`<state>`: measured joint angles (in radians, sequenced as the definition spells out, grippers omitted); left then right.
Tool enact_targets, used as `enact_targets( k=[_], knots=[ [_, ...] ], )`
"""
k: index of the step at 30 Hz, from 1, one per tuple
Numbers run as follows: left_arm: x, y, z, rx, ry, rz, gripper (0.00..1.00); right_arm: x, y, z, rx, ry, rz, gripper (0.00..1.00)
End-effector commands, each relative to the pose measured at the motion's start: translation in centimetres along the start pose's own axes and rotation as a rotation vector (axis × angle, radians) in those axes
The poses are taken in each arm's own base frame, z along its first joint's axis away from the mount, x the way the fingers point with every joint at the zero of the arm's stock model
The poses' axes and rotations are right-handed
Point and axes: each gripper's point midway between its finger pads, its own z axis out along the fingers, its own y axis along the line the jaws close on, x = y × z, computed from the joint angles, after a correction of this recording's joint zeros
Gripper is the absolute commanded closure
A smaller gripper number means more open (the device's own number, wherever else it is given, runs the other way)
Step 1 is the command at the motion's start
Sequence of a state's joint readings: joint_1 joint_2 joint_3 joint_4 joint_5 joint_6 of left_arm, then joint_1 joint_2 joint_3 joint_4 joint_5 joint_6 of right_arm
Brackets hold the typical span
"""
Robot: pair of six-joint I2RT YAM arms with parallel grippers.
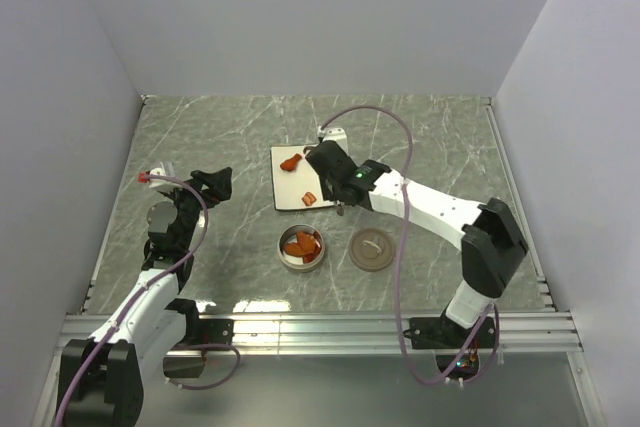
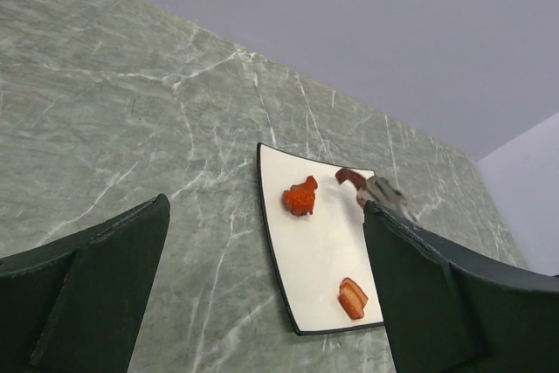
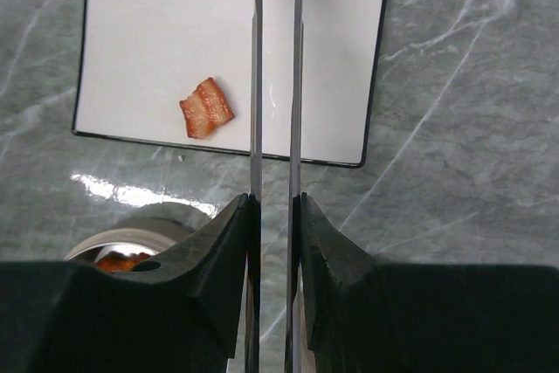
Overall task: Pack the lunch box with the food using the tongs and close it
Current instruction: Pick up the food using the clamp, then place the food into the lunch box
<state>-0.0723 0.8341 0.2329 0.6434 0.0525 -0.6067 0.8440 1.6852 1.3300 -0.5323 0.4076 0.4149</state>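
Nearest, at table centre: round silver lunch box (image 1: 282, 249), uncovered, filled with orange food pieces (image 1: 302, 244). Flat brown lid (image 1: 371, 249) with small handle just right of it, not touching. Beyond these, white square plate (image 3: 332, 58) carrying a striped red-brown piece (image 3: 207, 108) by its near edge and an orange chunk (image 2: 300, 198) farther back. Right arm stretched from near right, leftward over the plate. Right gripper (image 3: 275, 207) clenched on slim silver tongs (image 3: 258, 85), both arms nearly parallel, running out across the plate. At far edge, tong tips against a dark red piece (image 2: 349, 178). At left, left gripper (image 1: 212, 182) raised, aimed toward plate, fingers spread wide, released.
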Motion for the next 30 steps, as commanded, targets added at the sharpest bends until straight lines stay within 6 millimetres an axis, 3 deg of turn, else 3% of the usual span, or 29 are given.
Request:
enact_targets(
  k=[1, 8, 13, 20, 25, 30],
  knots=[
    [-0.7, -0.5, 0.0, 0.026, -0.029, -0.004, 0.01, -2.1, -0.3, -2.6, -0.017, -0.095, 0.039, 0.81],
    [-0.8, -0.6, -0.1, 0.026, -0.032, -0.004, 0.01, -1.1, 0.1, -5.6, -0.081, -0.108, 0.030, 0.81],
    [-0.7, -0.6, -0.1, 0.027, -0.025, -0.004, 0.01, 2.4, 1.2, -9.3, -0.145, -0.099, -0.016, 0.81],
    [-0.7, -0.6, 0.0, 0.030, -0.023, -0.004, 0.00, 6.5, 0.8, -15.0, -0.266, -0.109, -0.023, 0.81],
    [-0.8, -0.6, 0.0, 0.028, -0.026, -0.006, 0.01, 9.1, 0.1, -16.9, -0.299, -0.093, -0.057, 0.82],
    [-0.8, -0.6, 0.1, 0.026, -0.024, -0.006, 0.01, 11.3, 1.0, -17.5, -0.346, -0.067, -0.123, 0.82]
  ],
)
